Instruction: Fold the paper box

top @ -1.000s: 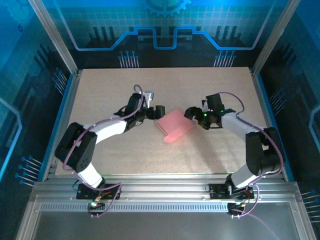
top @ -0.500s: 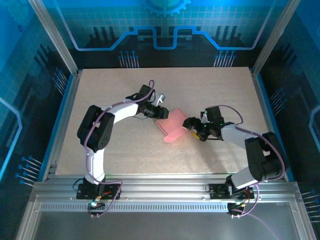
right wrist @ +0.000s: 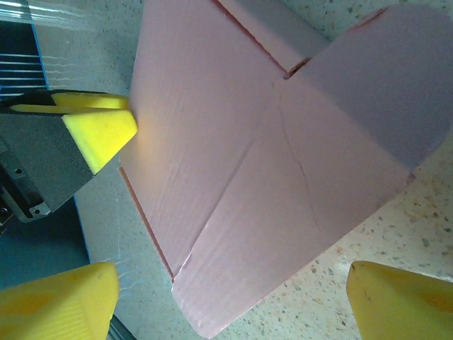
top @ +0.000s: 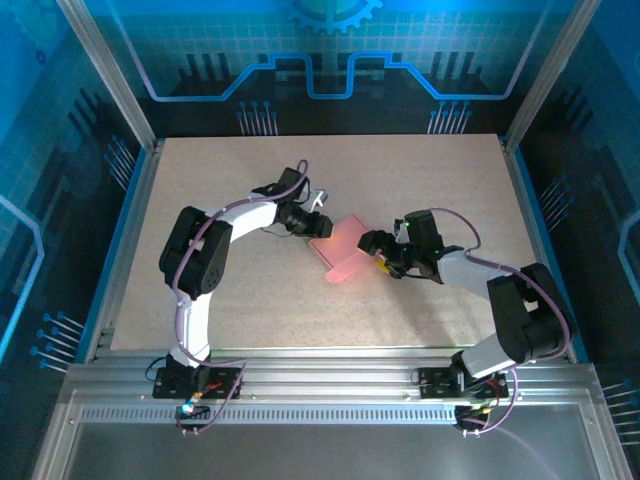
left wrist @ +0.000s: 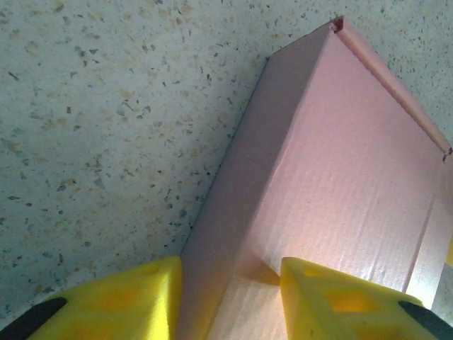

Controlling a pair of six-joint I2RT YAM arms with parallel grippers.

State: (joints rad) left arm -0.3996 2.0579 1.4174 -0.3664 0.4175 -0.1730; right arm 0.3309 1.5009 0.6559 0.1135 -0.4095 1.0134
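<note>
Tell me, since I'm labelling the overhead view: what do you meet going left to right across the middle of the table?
left pincer → paper box → right pincer

We're pretty sure this is a robotics lab cell, not anybody's home. We've got an aluminium frame around a speckled table, blue circuit-print panels behind, and a slotted mounting rail up front.
</note>
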